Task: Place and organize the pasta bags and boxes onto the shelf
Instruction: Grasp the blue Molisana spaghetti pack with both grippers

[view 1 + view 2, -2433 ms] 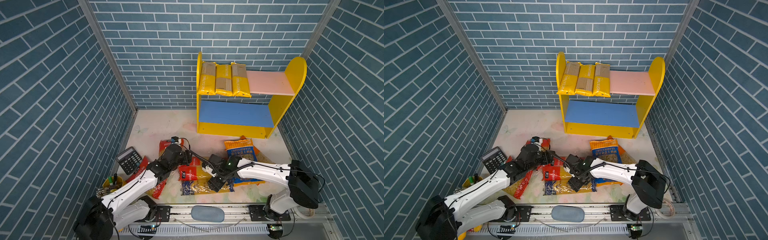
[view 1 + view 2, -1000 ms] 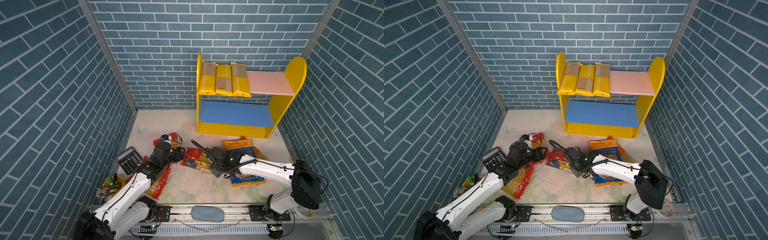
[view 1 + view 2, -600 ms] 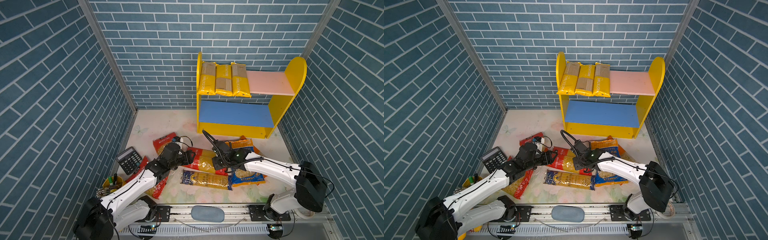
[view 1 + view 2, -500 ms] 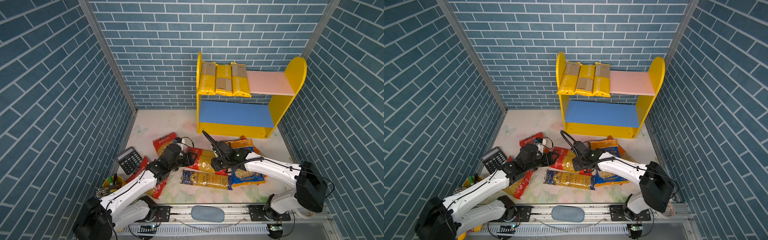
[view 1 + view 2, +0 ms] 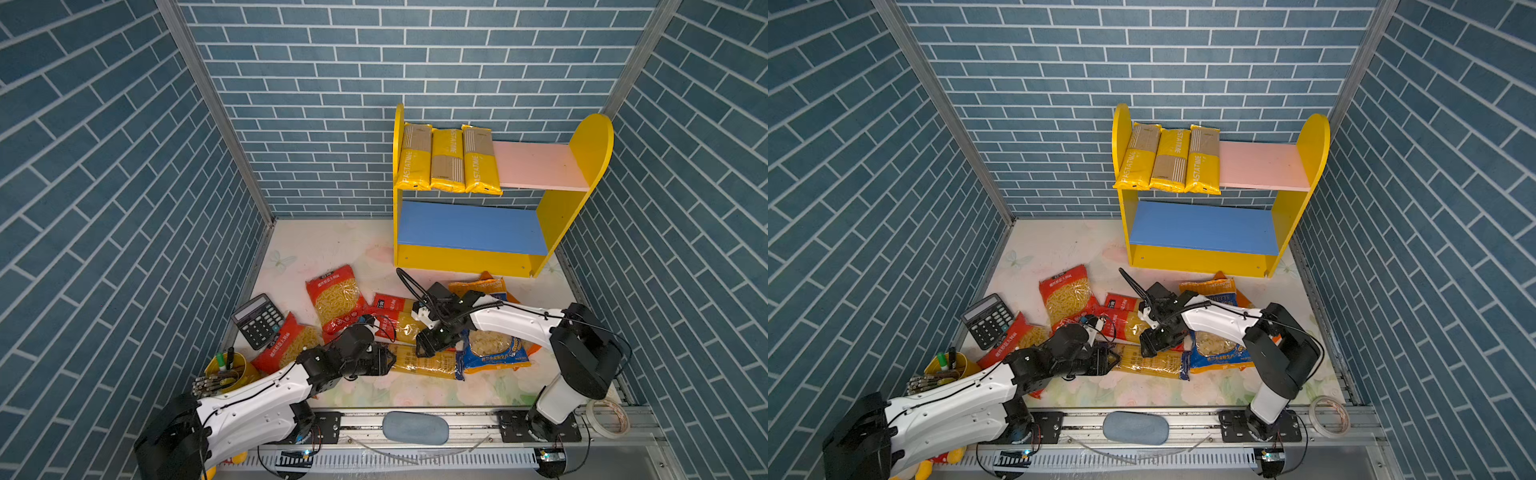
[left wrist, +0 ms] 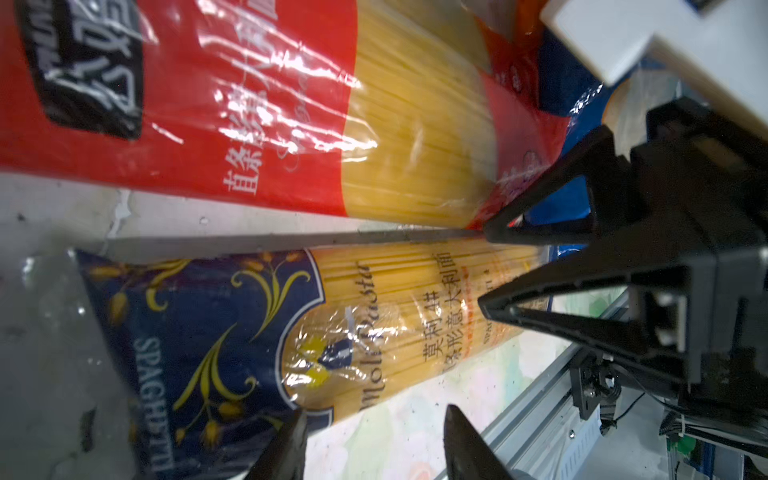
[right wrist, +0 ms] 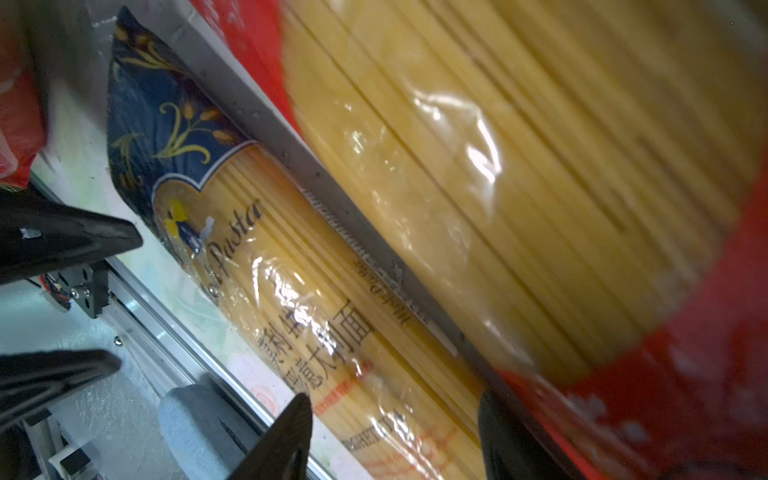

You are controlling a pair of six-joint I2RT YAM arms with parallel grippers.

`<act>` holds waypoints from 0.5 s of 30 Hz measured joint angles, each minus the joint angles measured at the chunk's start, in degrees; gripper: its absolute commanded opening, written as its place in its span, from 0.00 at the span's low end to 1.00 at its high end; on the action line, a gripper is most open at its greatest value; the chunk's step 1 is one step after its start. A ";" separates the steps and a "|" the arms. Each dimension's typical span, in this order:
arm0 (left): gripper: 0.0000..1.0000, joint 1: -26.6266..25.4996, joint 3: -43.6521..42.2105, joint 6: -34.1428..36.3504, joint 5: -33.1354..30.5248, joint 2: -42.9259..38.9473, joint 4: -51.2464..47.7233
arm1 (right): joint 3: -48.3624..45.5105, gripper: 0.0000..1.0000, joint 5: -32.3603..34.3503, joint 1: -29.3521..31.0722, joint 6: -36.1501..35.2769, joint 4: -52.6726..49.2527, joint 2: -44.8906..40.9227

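Top views both show the red spaghetti bag (image 5: pixel 401 328), lifted a second ago, back on the tabletop (image 5: pixel 415 390) at lower centre, well short of the shelf (image 5: pixel 461 259). Right gripper (image 5: pixel 422 350) has let go and is part open and empty. Left gripper (image 5: pixel 386 360) is half-open and empty by the blue spaghetti bag (image 5: pixel 424 365). Probably a regrasp.

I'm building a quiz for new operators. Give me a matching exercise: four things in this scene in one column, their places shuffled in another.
1. yellow pasta packs
2. calculator
3. orange bag
4. blue spaghetti bag

A. nearest the front rail
B. on the pink board
C. by the table's left edge
D. just before the shelf's yellow base

Pairs: 1-B, 2-C, 3-D, 4-A
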 measured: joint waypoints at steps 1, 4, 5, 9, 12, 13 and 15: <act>0.53 -0.31 0.02 -0.09 -0.57 -0.22 -0.37 | 1.05 0.65 -0.57 -0.15 -0.87 -0.04 1.68; 0.50 -0.66 0.02 -0.15 -1.66 0.44 -0.39 | 2.84 0.64 -2.60 -0.17 -2.73 -0.59 5.18; 0.49 -0.70 0.02 -0.26 -1.79 0.98 -0.17 | 3.21 0.64 -3.19 -0.17 -3.37 -0.85 5.95; 0.43 -0.92 -0.07 -0.70 -1.66 4.20 2.10 | 4.79 0.57 -5.97 -0.17 -5.81 -1.95 8.00; 0.39 -0.98 -0.07 -0.66 -1.51 6.12 3.69 | 5.18 0.46 -7.50 -0.31 -7.17 -1.95 8.87; 0.39 -1.01 -0.07 -0.66 -1.51 6.38 4.07 | 5.18 0.42 -7.91 -0.31 -7.69 -1.75 9.03; 0.38 -1.01 -0.07 -0.55 -1.57 6.43 4.35 | 5.16 0.33 -9.01 -0.28 -8.28 -1.49 9.11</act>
